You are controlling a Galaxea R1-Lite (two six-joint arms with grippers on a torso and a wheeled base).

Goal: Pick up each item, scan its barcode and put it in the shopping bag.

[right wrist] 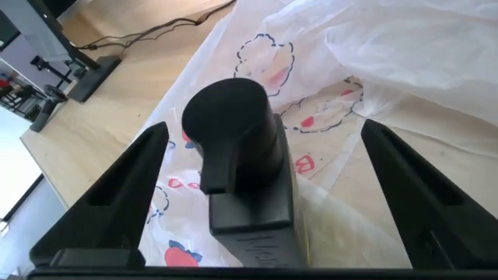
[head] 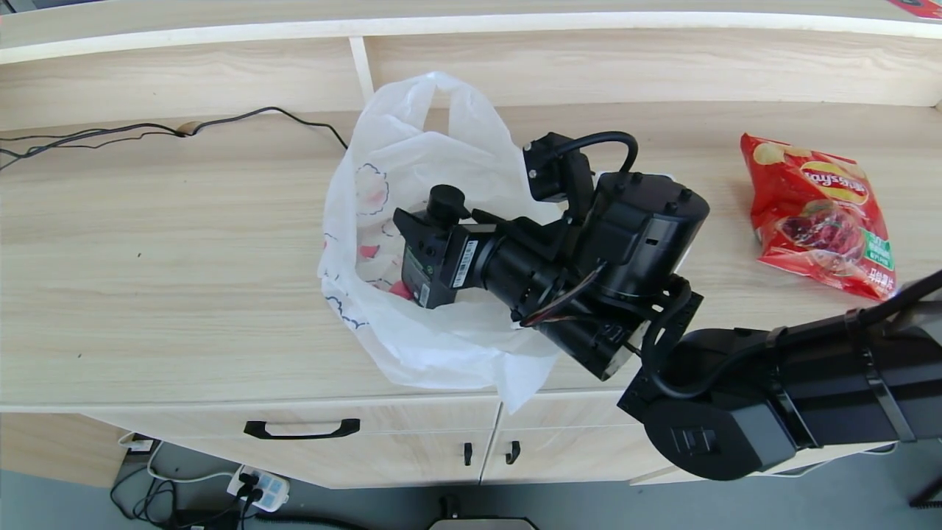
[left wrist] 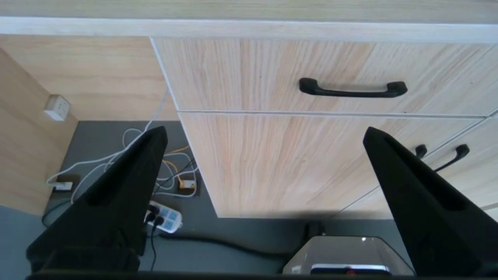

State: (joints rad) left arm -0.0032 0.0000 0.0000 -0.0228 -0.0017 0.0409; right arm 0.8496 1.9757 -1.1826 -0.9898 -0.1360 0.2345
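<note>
Right hand, fingers spread wide and gripping nothing, sits at the bag mouth with a black item between them, judged as good as bagged; left hand open and empty; chips lie on the tabletop well apart, still to be scanned and bagged.

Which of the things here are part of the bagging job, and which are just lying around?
Job: shopping bag, black capped item, red crisp packet.
Lying about: black cables on the counter, power strip, drawer handle.
</note>
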